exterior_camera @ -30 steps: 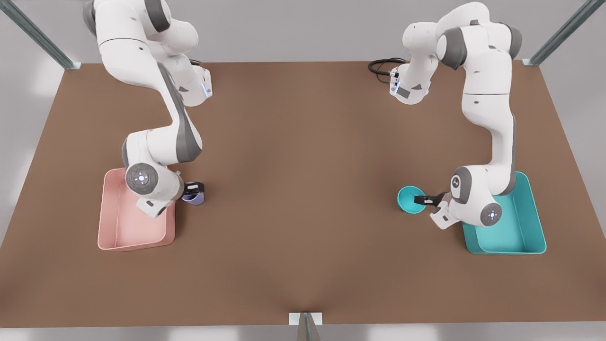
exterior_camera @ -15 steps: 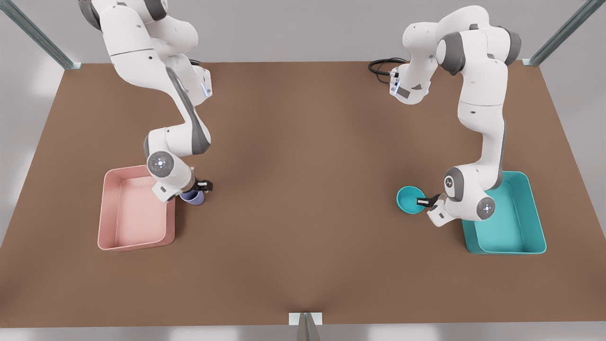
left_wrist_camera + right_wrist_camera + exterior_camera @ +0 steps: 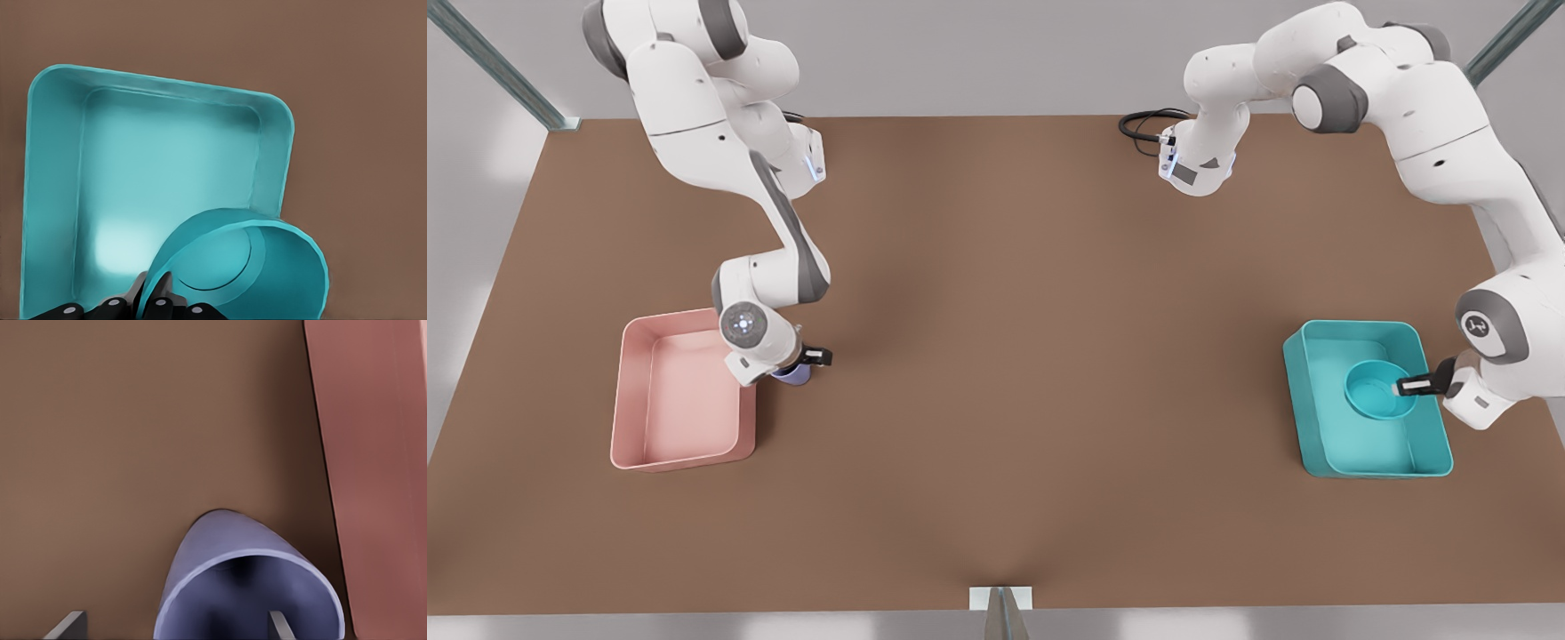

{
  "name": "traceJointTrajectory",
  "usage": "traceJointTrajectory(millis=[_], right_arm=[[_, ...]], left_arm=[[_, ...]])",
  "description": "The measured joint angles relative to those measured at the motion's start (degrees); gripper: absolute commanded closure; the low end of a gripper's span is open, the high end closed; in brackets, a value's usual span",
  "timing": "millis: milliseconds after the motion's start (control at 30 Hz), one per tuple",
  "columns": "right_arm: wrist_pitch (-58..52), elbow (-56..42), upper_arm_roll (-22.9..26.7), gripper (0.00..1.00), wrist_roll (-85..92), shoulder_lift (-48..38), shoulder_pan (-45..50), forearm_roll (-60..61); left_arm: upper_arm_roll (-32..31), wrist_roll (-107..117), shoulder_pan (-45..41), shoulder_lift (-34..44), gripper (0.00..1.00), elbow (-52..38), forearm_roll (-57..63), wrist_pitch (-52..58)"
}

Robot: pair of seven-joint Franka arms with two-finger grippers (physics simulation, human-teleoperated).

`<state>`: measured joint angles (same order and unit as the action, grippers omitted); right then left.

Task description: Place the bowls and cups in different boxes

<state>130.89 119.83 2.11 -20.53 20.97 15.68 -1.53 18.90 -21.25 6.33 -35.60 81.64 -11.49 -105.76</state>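
The teal bowl [image 3: 1371, 391] hangs tilted over the teal box [image 3: 1295, 391], with my left gripper [image 3: 1407, 387] shut on its rim at the front view's right. In the left wrist view the fingers [image 3: 160, 305] pinch the bowl [image 3: 287, 267] wall above the teal box [image 3: 167, 167]. The lavender cup [image 3: 793, 374] stands on the table beside the pink box [image 3: 680, 400]. My right gripper [image 3: 807, 358] sits low over it, open. In the right wrist view one finger [image 3: 70, 623] is outside the cup [image 3: 220, 553] and the other is over its mouth, next to the pink box [image 3: 380, 473].
A black cable [image 3: 1143, 124] lies coiled at the table's far edge by one arm's base. Metal frame posts stand at the table's corners and at the middle of the near edge [image 3: 1000, 609]. Bare brown table [image 3: 1014, 356] stretches between the two boxes.
My left arm swung the bowl from the table to above the teal box. My right arm shifted a little and dropped lower onto the cup.
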Motion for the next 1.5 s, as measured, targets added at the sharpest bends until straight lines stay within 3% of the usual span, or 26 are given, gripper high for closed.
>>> traceJointTrajectory(millis=[67, 100, 133, 167, 233, 300, 333, 433, 533, 600, 700, 833, 967, 1133, 1367, 1400, 1433, 1500], right_arm=[[0.05, -0.20, 0.01, 0.03, -0.29, 0.64, 0.05, -0.01], [0.07, -0.27, 0.01, 0.28, -0.41, 0.75, 0.04, 0.00], [0.08, -0.30, 0.01, 0.44, -0.51, 0.81, 0.01, 0.01], [0.08, -0.31, 0.02, 0.55, -0.59, 0.85, -0.02, 0.01], [0.08, -0.29, 0.04, 0.61, -0.73, 0.93, -0.13, 0.04], [0.06, -0.34, 0.07, 0.79, -0.83, 0.98, -0.22, 0.10], [0.07, -0.42, 0.07, 0.79, -0.78, 1.01, -0.35, 0.24], [-0.10, -1.08, 0.08, 0.79, -0.76, 1.12, -0.84, 0.41], [-1.30, -3.24, 0.05, 0.79, -0.76, 0.00, -0.92, 0.52], [-3.17, -5.85, 0.05, 0.79, -0.70, -3.34, -0.90, 0.77], [-6.96, -12.51, 0.40, 0.79, 0.07, -6.87, -2.15, 0.99], [-11.07, -18.76, 0.70, 0.79, 3.42, -6.34, -9.89, 0.81], [-13.54, -23.51, 1.11, 0.79, 7.94, 1.90, -17.53, 0.46], [-14.61, -29.56, 1.08, 0.79, 12.42, 12.89, -19.09, 0.58], [-14.08, -30.65, 1.05, 0.79, 16.65, 16.89, -18.91, 1.06], [-14.01, -30.66, 1.05, 0.64, 17.12, 17.22, -18.92, 1.11], [-13.96, -30.67, 1.05, 0.00, 17.46, 17.50, -18.93, 0.95], [-13.93, -30.68, 1.02, 0.00, 17.40, 17.70, -19.04, -0.52]], left_arm=[[0.11, -0.50, 0.58, -2.94, 0.79, 0.09, 0.25, -2.24], [0.13, -0.72, 0.86, -4.17, 0.79, 0.22, 0.29, -3.51], [0.15, -0.93, 1.00, -5.38, 0.79, 0.78, 0.35, -4.86], [0.15, -1.13, 1.11, -6.39, 0.79, 1.46, 0.39, -6.17], [0.15, -1.48, 1.32, -8.22, 0.79, 2.01, 0.54, -8.52], [0.16, -1.94, 1.49, -9.46, 0.00, 2.18, 0.35, -10.27], [0.17, -2.30, 1.58, -9.54, 0.00, 2.19, -0.01, -10.85], [0.26, -3.90, 1.74, -6.58, 0.00, 2.13, -0.56, -11.67], [-0.02, -3.30, -2.70, 6.05, 0.00, 2.11, 3.54, -6.69], [-4.78, -1.36, -8.05, 13.65, 0.00, 2.02, 6.58, -0.13], [-17.35, 2.05, -11.30, 21.21, 0.00, 1.51, 12.65, 8.31], [-22.51, 6.40, -11.17, 21.27, 0.00, -1.63, 15.90, 16.03], [-23.28, 9.91, -10.19, 21.29, 0.00, -1.99, 16.52, 20.39], [-23.62, 13.34, -10.38, 21.38, 0.00, -2.15, 16.82, 23.43], [-23.63, 16.78, -10.46, 21.38, 0.00, -2.16, 17.11, 25.37], [-23.63, 17.18, -10.46, 21.38, 0.00, -2.16, 17.13, 25.51], [-23.63, 17.55, -10.46, 21.38, 0.00, -2.16, 17.14, 25.63], [-23.69, 18.23, -10.43, 21.38, 0.00, -2.16, 17.20, 25.84]])
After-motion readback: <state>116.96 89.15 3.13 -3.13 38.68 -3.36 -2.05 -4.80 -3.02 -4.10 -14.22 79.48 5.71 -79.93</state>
